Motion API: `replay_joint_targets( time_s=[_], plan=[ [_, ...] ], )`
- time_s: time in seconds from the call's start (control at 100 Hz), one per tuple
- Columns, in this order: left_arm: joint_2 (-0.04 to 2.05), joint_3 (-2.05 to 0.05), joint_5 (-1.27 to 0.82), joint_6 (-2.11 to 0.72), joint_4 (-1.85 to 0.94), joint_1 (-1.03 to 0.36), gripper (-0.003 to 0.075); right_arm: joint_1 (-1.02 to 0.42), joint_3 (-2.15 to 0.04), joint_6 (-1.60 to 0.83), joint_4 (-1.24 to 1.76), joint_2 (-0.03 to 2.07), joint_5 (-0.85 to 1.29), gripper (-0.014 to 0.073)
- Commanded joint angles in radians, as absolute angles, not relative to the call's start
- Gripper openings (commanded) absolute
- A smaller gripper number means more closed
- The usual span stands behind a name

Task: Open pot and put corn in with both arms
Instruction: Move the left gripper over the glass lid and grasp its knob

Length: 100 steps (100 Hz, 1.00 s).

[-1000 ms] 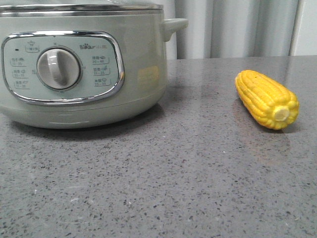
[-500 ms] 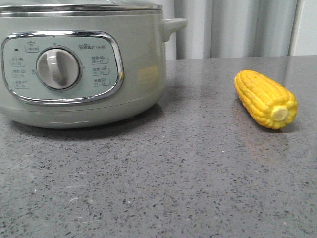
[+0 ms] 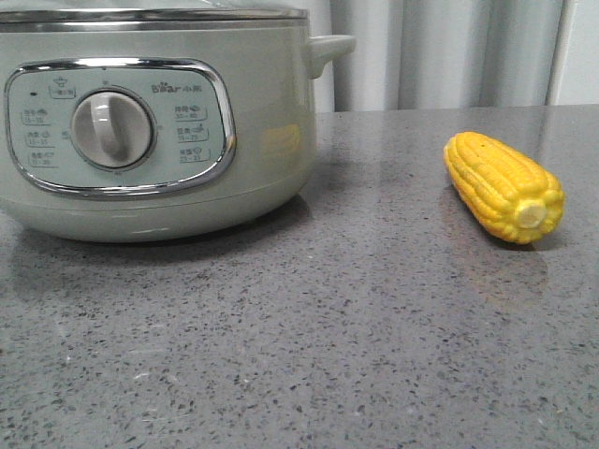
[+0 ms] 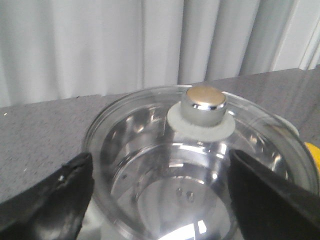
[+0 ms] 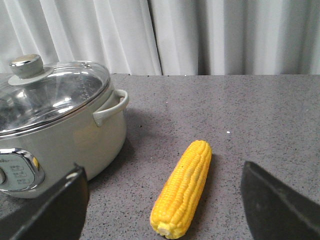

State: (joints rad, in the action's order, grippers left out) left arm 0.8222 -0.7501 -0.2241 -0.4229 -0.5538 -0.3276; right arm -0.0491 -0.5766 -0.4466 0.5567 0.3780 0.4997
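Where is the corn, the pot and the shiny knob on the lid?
corn (image 3: 504, 185), front view, middle of cob
pot (image 3: 267, 103), front view, green side wall
knob (image 4: 203, 105), left wrist view, chrome side

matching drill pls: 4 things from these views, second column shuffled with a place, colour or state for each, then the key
1. pot
2. corn
3. lid knob
4. left gripper

A. shiny chrome, on the glass lid
B. lying on the grey counter, apart from the cooker
C. jaws spread wide, above the lid
D. pale green, closed

Pairs: 1-D, 2-B, 3-A, 4-C
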Motion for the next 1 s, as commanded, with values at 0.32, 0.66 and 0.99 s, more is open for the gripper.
replay_joint_targets(
  time_s=[0.32,0.66,0.99],
  plan=[
    [1.233,-0.953,0.199,-0.427,-0.536,-0.573,0.0559,-0.051,-0.613,-0.457,0.565,0.396,0.425,0.0545],
    [1.372,-1.003,0.234,-0.427,-0.59,-0.573,0.0548,-0.051,-0.613,-0.457,0.565,0.396,0.425,0.0545],
    [1.382,-1.003,0.253,-0.427,-0.6,-0.573,0.0226,-0.051,-0.613,-0.457,0.565,0.396,0.425,0.0545]
  ],
)
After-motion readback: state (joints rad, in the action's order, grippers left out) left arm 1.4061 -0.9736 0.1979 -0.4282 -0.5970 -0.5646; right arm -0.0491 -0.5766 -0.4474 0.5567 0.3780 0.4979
